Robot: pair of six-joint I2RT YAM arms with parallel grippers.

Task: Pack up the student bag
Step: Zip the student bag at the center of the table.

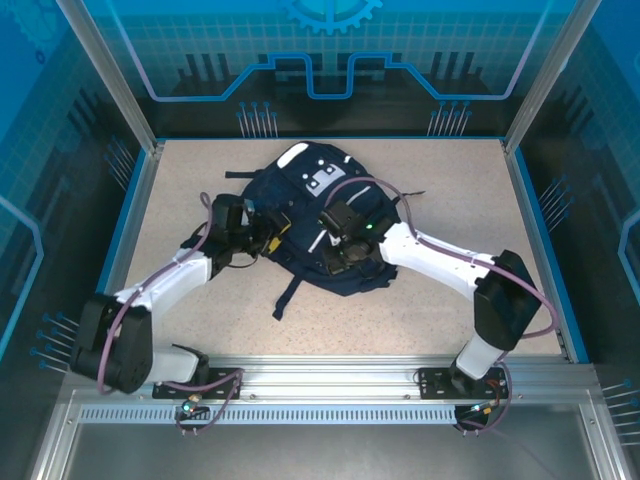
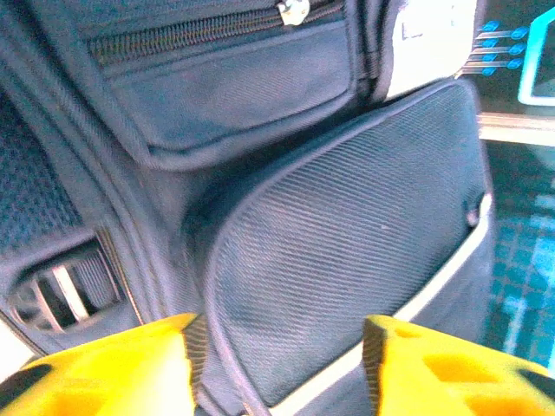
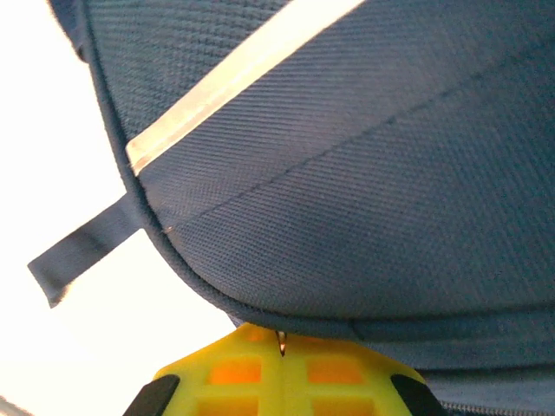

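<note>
Left wrist view shows a zip (image 2: 191, 35) on the soft navy fabric backpack (image 2: 347, 243), which sits between the parted left gripper (image 2: 277, 355); the right gripper (image 3: 280, 347) is closed at its hem.

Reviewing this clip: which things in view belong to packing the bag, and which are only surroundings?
Job in hand:
student bag
left end effector, open, against the bag
right end effector, shut, at the bag's edge

Just surroundings:
table
aluminium rail
blue backdrop
</note>
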